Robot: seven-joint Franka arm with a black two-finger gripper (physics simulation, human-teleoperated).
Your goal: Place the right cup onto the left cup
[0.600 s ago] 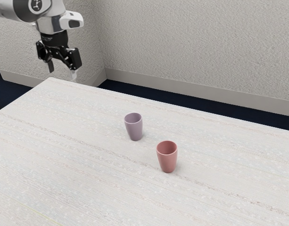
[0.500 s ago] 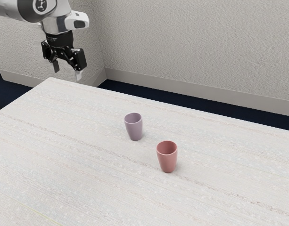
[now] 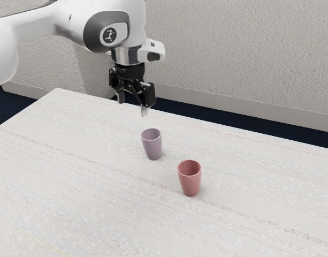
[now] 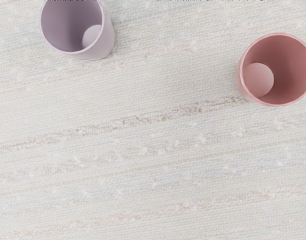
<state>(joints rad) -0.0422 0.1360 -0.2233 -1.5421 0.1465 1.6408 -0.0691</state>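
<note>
Pink cup (image 3: 190, 183) is the one we'd call the right cup; it's upright near the middle of the exterior view, a bit low and right. Purple cup (image 3: 153, 148) stands up and left of it in that view, also upright, with a gap of bare desk (image 3: 73, 176) between them. Our claw (image 3: 132, 107) hangs upper left of the purple one, fingers spread and nothing between them.

So the step in hand looks like the approach. We'd stay high past the purple cup, because clipping its rim could tip it, then centre over the pink one before going straight down. Honestly, we'd grip near the rim: a low hold would probably jam our fingers on the purple rim when stacking. Squeeze gently, lift level.
</note>
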